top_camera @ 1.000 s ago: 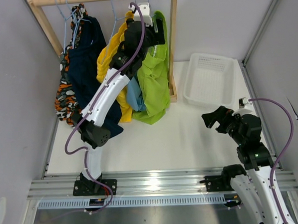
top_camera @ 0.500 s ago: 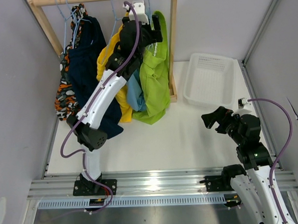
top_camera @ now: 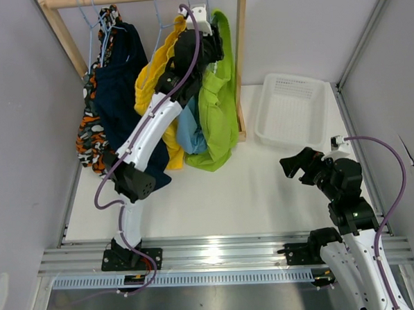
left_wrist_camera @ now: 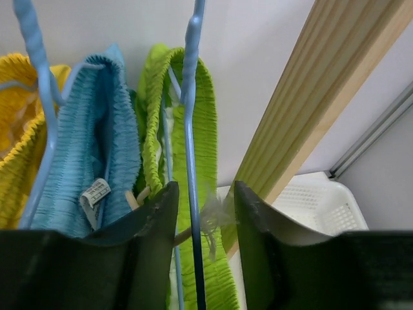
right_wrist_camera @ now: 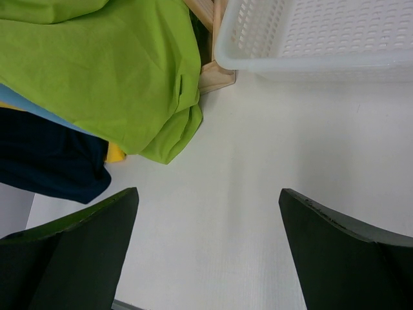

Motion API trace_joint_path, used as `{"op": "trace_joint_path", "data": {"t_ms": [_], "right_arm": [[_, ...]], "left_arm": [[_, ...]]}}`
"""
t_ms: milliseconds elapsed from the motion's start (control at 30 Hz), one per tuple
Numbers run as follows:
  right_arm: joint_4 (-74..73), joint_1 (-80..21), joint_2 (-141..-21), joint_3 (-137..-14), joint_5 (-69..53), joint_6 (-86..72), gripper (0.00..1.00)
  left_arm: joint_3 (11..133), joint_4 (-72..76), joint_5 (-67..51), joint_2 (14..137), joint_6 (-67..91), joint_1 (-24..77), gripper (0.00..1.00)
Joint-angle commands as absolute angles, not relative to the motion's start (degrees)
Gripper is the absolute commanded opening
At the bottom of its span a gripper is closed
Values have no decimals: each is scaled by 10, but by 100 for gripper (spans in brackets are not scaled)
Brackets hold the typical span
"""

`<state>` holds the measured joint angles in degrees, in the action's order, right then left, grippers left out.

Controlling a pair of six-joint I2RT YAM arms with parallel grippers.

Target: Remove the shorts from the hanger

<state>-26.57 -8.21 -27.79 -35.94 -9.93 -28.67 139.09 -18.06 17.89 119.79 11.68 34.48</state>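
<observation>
Five pairs of shorts hang on the wooden rack (top_camera: 241, 70), and the left gripper (left_wrist_camera: 203, 194) is up among them at the rightmost pair. Its fingers (left_wrist_camera: 155, 245) stand partly apart, one on each side of the thin wire of a blue hanger (left_wrist_camera: 191, 97) that carries the lime green shorts (left_wrist_camera: 210, 123). A gap shows beside the wire, so the jaws are not clamped on it, though a blurred wisp of green fabric or cord lies against the right-hand finger. The gathered green waistband rises straight ahead of the fingertips, draped over the hanger. Just left of this gripper are the light blue shorts (left_wrist_camera: 106, 129), with a small white label (left_wrist_camera: 95, 194), and further left, at the edge of its view, the yellow shorts (left_wrist_camera: 19, 129). To its right the rack's post slants upward, with the white basket (top_camera: 264, 117) beyond it. Seen from above, the dark navy shorts (top_camera: 123, 83) and the camouflage shorts (top_camera: 89, 133) hang at the far end of the rail, the navy pair partly behind the arm. The right gripper (right_wrist_camera: 206, 194) hovers well above the table (top_camera: 250, 187), fingers spread wide with nothing between them. Ahead of it to the left are the lower folds of the green pair, and ahead to the right is the basket's rim.
</observation>
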Motion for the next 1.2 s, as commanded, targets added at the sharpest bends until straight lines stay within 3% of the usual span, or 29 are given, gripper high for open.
{"op": "trace_joint_path", "data": {"t_ms": [0, 100, 400, 633, 967, 1067, 1167], "right_arm": [[-250, -84, -273, -363, -106, -280, 99], [-248, -84, -273, -361, -108, -281, 100], [-238, -84, -271, -361, -110, -280, 99], [-207, -85, -268, -387, -127, -287, 100], [-203, -84, -281, -446, -132, -273, 99], [-179, -85, -280, -466, -224, -244, 99], [-149, -86, -280, -501, -322, -224, 99]], "left_arm": [[1414, -182, 169, 1206, 130, 338, 42], [1414, -189, 186, 1204, 138, 337, 0], [1472, -243, 137, 1125, 93, 337, 0], [1457, -301, 81, 1003, 34, 338, 0], [1420, -363, 46, 926, 2, 338, 0], [1384, -431, -9, 898, 13, 344, 0], [1184, -424, -50, 801, 11, 376, 0]]}}
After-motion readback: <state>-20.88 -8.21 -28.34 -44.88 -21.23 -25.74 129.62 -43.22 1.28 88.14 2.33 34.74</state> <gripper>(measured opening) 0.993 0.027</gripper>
